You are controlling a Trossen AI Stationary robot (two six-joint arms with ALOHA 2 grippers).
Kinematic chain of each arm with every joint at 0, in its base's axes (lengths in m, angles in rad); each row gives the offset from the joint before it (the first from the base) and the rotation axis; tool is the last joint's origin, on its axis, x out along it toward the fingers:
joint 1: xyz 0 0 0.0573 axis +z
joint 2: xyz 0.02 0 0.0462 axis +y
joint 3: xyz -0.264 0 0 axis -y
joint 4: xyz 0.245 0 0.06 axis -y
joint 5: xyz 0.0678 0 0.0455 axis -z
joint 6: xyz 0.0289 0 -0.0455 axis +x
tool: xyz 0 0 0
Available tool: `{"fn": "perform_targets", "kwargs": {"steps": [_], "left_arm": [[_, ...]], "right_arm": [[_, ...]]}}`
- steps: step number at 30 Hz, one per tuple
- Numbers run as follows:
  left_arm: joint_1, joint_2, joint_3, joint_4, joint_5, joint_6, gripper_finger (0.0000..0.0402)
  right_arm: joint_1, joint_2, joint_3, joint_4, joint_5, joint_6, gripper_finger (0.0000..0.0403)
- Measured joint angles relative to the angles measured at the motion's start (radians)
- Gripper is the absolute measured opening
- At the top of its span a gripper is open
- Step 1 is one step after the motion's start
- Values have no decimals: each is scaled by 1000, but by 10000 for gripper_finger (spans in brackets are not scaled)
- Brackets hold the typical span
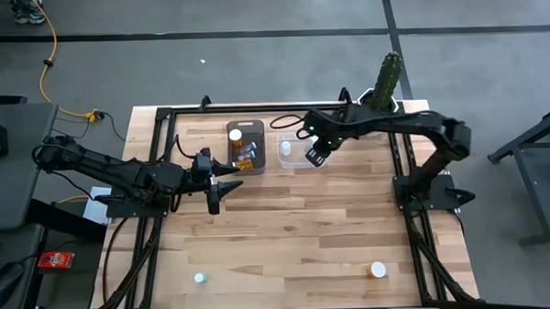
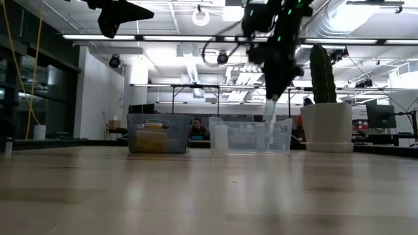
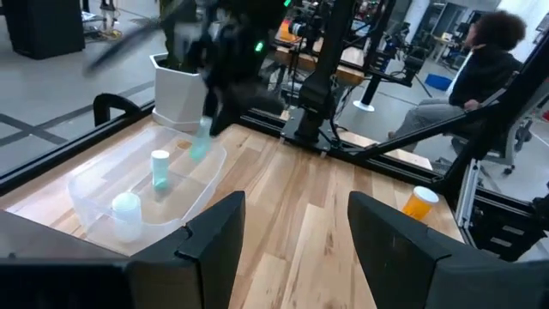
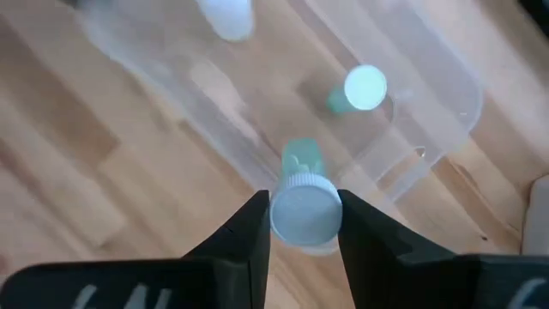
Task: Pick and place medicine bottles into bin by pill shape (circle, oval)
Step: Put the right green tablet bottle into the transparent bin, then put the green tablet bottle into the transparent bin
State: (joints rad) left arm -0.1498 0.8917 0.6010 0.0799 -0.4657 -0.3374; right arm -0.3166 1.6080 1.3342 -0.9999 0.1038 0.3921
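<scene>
My right gripper point(image 1: 317, 157) hangs over the clear bin point(image 1: 293, 154) at the far middle of the table, shut on a pale greenish bottle with a white cap point(image 4: 304, 213). Two more white-capped bottles point(image 4: 364, 89) stand in that bin. The grey bin point(image 1: 245, 148) to its left holds amber bottles. Two bottles stand on the table near the front edge, one at the left point(image 1: 199, 277) and one at the right point(image 1: 378, 269). My left gripper point(image 3: 296, 236) is open and empty, raised above the table in front of the grey bin. My right gripper pinches the bottle at its white cap point(image 4: 283, 215) between the two fingers, one on each side. The fingers point down from above and run along the bottle. The bottle point(image 2: 270, 112) hangs below them, nearly upright and lifted clear, its lower end about level with the clear bin's rim.
A white pot with a green cactus point(image 1: 389, 77) stands at the far right corner, close behind the right arm. An amber bottle point(image 3: 420, 203) shows near the table's right frame. A person point(image 3: 480, 60) sits beyond the table. Bare wood point(image 1: 296, 236) lies between the bins and the front bottles.
</scene>
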Motion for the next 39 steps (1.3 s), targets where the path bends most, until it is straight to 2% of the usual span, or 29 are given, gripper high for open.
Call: {"fn": "perform_targets", "kwargs": {"steps": [5,11,22,27,31,34,39], "left_arm": [[0,0,0,0,-22,0,196],[0,0,0,0,-21,0,196],[0,0,0,0,-18,0,196],[0,0,0,0,-18,0,196],[0,0,0,0,-18,0,196],[0,0,0,0,-17,-1,196],[0,0,0,0,5,0,196]], "right_arm": [[-31,108,0,14,-7,-5,102],[-50,188,0,35,7,19,137],[-50,201,0,43,37,-9,173],[-48,109,0,56,87,-53,178],[-14,-21,-21,136,87,-62,179],[64,-159,-137,324,81,-64,179],[244,-378,-452,811,56,36,179]]}}
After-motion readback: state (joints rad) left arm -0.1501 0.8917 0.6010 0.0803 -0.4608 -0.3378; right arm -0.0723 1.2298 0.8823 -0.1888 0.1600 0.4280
